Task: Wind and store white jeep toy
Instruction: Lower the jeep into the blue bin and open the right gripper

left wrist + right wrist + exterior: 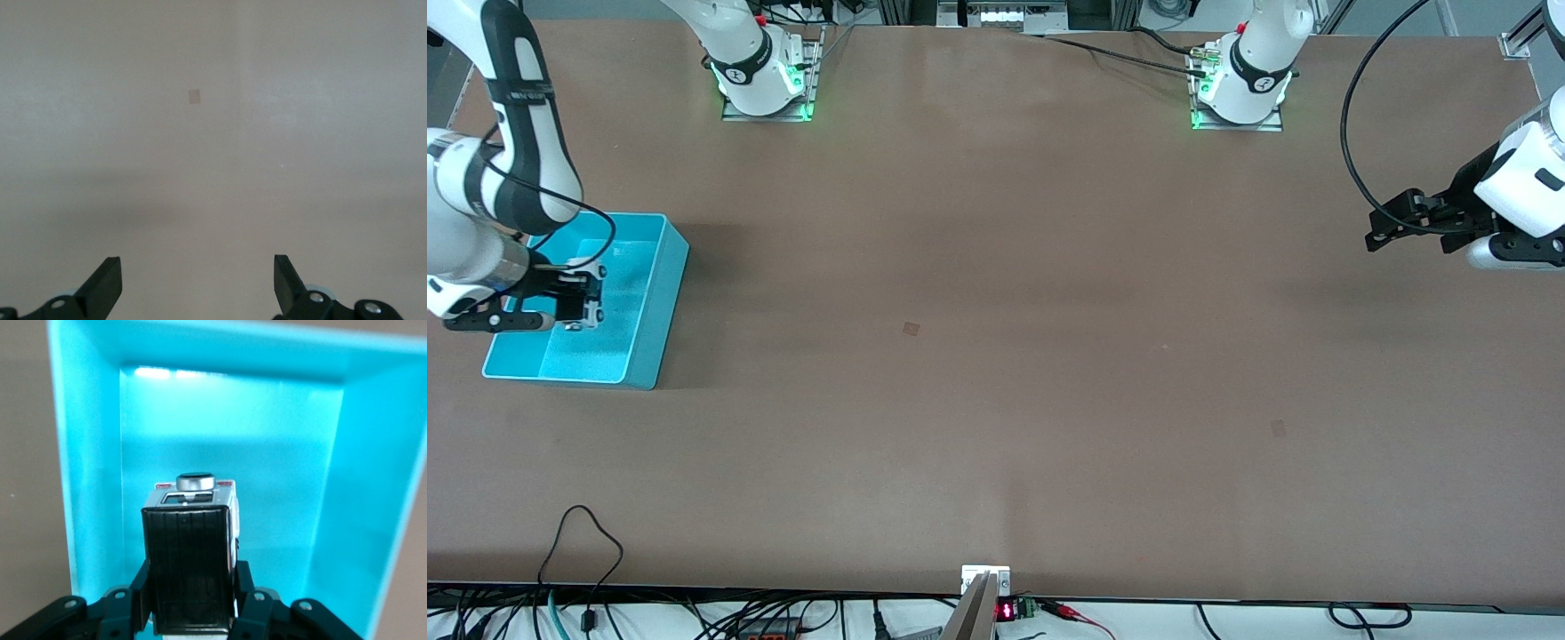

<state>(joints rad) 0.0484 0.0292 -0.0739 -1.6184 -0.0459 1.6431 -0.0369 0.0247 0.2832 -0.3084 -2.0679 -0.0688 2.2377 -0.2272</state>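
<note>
My right gripper (585, 298) is over the inside of the turquoise bin (654, 311), shut on the white jeep toy (580, 295). In the right wrist view the jeep (191, 570) shows its black roof panel and a round dark wheel at its end, with my fingers (141, 590) pressed on both its sides and the bin's floor (267, 453) below. My left gripper (1376, 233) waits open and empty in the air over the bare table at the left arm's end. In the left wrist view its fingertips (107, 283) stand wide apart over the table.
The turquoise bin stands at the right arm's end of the table. Small darker patches mark the brown table (996, 400), one near the middle (911, 328). Cables run along the table edge nearest the front camera.
</note>
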